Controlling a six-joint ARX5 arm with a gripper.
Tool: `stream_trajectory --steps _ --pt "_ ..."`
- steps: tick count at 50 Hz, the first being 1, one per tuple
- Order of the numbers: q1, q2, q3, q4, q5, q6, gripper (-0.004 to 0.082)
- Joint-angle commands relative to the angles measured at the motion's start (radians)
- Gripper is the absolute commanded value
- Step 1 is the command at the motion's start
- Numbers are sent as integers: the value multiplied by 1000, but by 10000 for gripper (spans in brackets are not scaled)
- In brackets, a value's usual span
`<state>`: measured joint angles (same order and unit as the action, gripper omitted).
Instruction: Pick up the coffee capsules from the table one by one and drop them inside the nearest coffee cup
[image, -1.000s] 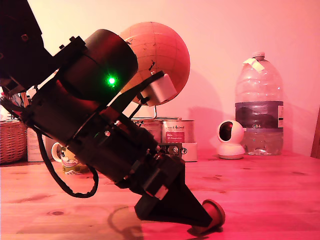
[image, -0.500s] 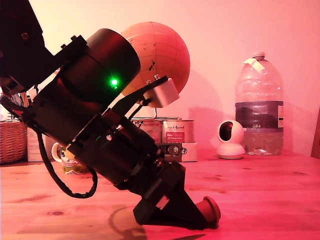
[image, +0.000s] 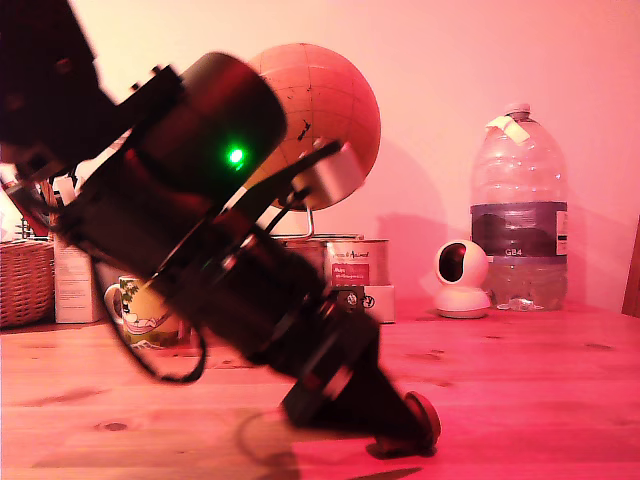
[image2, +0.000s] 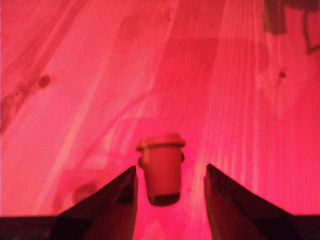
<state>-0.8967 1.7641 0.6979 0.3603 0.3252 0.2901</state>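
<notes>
One brown coffee capsule (image2: 161, 170) sits between my gripper's (image2: 171, 167) two dark fingers (image2: 120, 200). It lies close to one finger, and a clear gap separates it from the other. In the exterior view the gripper (image: 405, 430) points steeply down at the wooden table (image: 520, 380), with the capsule (image: 424, 420) at its tip, rim facing the exterior view's right. I cannot tell whether the capsule touches the wood. The yellowish coffee cup (image: 140, 315) stands behind the arm at the exterior view's left, partly hidden.
Along the back wall stand a globe (image: 320, 105), round tins (image: 355, 265), a white camera (image: 462, 278) and a large water bottle (image: 518, 210). A wicker basket (image: 22, 282) sits at the exterior view's far left. Plank tabletop (image2: 75, 100) fills the wrist view.
The arm has tipped and shifted a little, now blurred by motion. The capsule at its tip has moved slightly left and up. More of the coffee cup shows behind the arm.
</notes>
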Motion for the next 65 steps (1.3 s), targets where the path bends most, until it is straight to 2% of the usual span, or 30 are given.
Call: stream_trajectory --steps 1,65 --pt "-2 29 4 5 11 -21 392" --pt "21 63 79 -144 42 -32 365"
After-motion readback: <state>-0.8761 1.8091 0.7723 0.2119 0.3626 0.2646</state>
